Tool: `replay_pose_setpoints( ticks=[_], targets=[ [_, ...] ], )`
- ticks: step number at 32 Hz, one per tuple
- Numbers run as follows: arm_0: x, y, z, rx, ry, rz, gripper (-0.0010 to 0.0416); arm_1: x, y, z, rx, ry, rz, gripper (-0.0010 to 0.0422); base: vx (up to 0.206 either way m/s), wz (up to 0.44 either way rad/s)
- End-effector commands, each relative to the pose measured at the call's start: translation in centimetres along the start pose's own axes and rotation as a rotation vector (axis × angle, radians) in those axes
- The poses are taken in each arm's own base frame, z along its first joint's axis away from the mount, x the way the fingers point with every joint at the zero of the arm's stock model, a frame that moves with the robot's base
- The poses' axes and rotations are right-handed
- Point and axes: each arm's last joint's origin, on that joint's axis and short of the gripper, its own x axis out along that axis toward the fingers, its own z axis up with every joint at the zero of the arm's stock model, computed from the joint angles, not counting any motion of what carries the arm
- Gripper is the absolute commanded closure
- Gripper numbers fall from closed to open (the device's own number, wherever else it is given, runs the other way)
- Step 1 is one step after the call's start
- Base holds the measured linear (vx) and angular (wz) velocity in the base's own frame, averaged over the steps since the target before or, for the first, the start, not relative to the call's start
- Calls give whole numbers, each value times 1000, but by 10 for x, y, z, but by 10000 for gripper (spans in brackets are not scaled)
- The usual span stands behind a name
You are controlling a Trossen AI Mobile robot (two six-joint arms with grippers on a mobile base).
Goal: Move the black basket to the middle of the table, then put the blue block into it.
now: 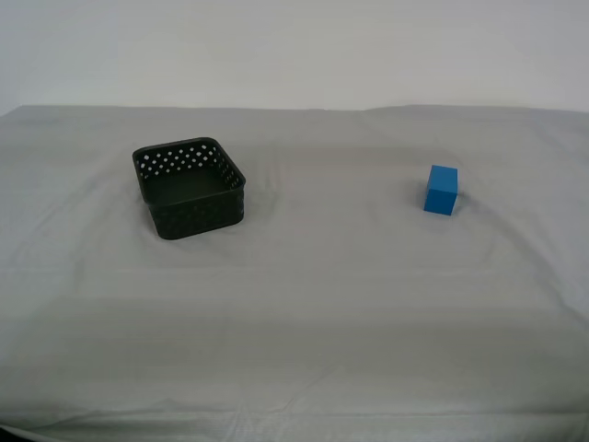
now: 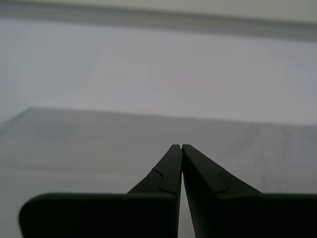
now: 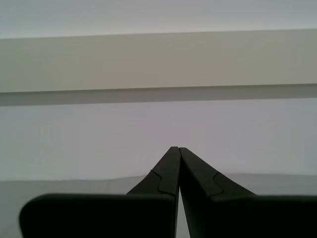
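The black basket (image 1: 190,187) sits empty on the table (image 1: 304,304), toward the exterior view's left. The blue block (image 1: 441,190) stands on the cloth toward the exterior view's right, far from the basket. Neither arm shows in the exterior view. My first gripper (image 3: 178,148) is shut and empty, its fingertips together, facing a pale wall above the table's far edge. My second gripper (image 2: 181,147) is shut and empty too, pointing over bare cloth toward the wall. Neither wrist view shows the basket or the block.
The wrinkled grey-white cloth lies bare between the basket and the block and across the front. A plain pale wall (image 1: 294,46) rises behind the table's far edge.
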Motion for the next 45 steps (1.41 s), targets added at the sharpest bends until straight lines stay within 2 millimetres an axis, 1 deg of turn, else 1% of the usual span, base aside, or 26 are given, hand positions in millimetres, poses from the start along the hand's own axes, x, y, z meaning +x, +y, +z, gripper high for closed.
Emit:
replay_pose_setpoints(
  ticks=[1,7,9,11,12,14,16,19,20,22,23,24,25,26,29,31,32,34,37,41,45],
  targets=[
    [0,0,-1,5,12,0,406,9,0,-7,-62,143,12,412,0,0],
    [0,1,-3,5,27,4,405,32,0,-17,-131,355,-1,412,0,0],
    [0,1,-3,5,30,3,405,41,-1,-21,-163,416,-47,412,0,0],
    [0,1,-3,5,34,3,405,53,-4,-27,-227,494,-133,412,0,0],
    [0,1,-3,5,34,3,405,56,-4,-29,-249,514,-143,412,0,0],
    [0,1,-4,5,38,4,406,66,-4,-37,-309,565,-129,408,0,0],
    [0,1,-4,5,43,4,405,73,-4,-44,-327,600,-116,397,0,0],
    [0,1,-5,5,57,4,405,81,-3,-57,-348,660,-98,368,0,0],
    [0,1,-7,5,69,3,406,84,-3,-67,-351,709,-89,339,0,0],
    [0,1,-8,5,79,3,405,87,-2,-75,-354,749,-79,311,0,0],
    [0,1,-8,5,84,3,405,90,-2,-81,-357,776,-76,279,0,0],
    [0,1,-8,5,84,3,406,91,-2,-84,-361,789,-77,260,0,0],
    [0,1,-8,5,84,3,405,92,-2,-87,-370,801,-77,244,0,0],
    [0,1,-8,5,83,3,405,93,-3,-90,-387,822,-91,214,0,0],
    [0,1,-8,5,84,3,406,94,-5,-96,-396,855,-112,158,0,0],
    [0,1,-8,5,83,3,405,94,-7,-97,-393,867,-110,135,0,0],
    [0,1,-8,5,83,3,405,93,-9,-98,-385,873,-104,115,0,0],
    [0,1,-8,5,83,3,405,93,-13,-98,-383,871,-84,94,0,0],
    [0,1,-8,5,83,3,406,94,-16,-98,-380,867,-58,89,0,0],
    [0,1,-8,5,83,3,405,95,-23,-96,-339,849,-9,103,0,0],
    [0,1,-8,6,83,4,406,96,-28,-93,-328,837,2,116,0,0]
  ],
)
